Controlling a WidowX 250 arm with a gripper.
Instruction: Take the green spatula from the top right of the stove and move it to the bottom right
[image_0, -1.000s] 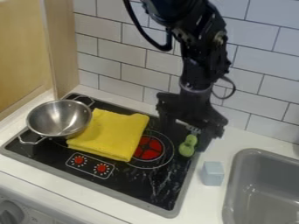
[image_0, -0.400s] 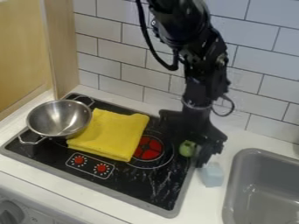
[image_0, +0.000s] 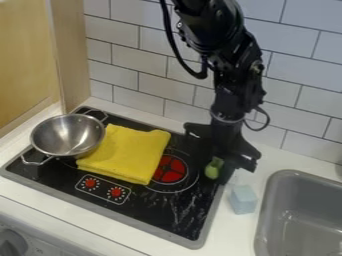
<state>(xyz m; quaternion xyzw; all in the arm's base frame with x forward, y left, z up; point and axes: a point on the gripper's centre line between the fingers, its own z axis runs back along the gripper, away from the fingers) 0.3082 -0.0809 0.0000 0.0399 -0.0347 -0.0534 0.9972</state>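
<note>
Black angular gripper (image_0: 218, 161) hangs by rounded green spatula (image_0: 212, 171), three o'clock on flat black stove (image_0: 155, 212), likely for grasping; can't tell pincer's spread.

Stove and sink are sitting side by side.
On the stove (image_0: 153, 220), a pan (image_0: 67, 135) is resting at left, a cloth (image_0: 127, 155) is lying just right of it, and a spatula (image_0: 212, 171) is showing at the right side; a block (image_0: 242, 199) is sitting on the counter (image_0: 230, 235) between stove and sink (image_0: 304, 220), and a wall (image_0: 304, 75) is standing behind.
</note>
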